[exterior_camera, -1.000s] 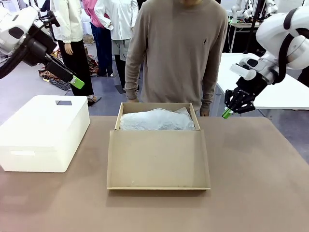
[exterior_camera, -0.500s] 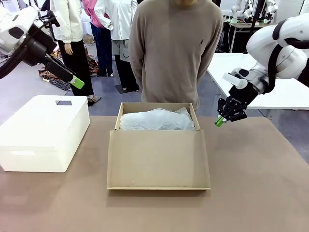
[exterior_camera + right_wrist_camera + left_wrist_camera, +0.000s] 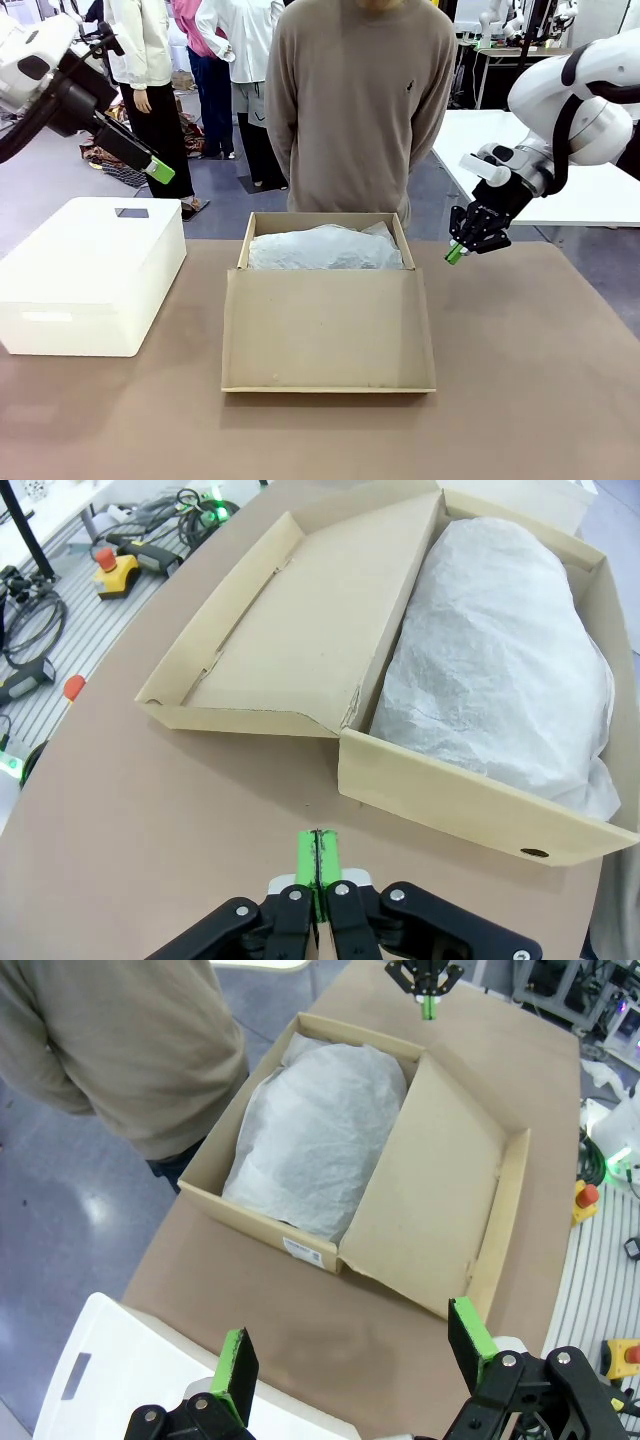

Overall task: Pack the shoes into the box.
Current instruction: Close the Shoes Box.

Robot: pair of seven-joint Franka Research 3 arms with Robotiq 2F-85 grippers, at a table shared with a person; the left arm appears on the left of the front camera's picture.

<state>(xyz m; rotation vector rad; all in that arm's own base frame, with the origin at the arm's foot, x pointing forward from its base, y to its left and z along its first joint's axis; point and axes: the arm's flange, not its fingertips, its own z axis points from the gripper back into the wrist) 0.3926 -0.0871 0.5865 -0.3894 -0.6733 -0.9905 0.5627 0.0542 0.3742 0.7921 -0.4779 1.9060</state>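
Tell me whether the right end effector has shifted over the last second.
Yes. The right end effector has moved left and slightly down in the front view, closer to the box and its far right corner.

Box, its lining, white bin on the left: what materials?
Box: brown cardboard, matte, ragged flap edge. Lining: thin white tissue paper, crinkled. Bin: probably plastic, smooth white with rounded corners; can't confirm.

Brown cardboard shoebox open from above; crumpled white tissue paper fills its interior. Flat hinged lid covers table centre. White rounded plastic box blocks left; brown tabletop at right unobstructed.
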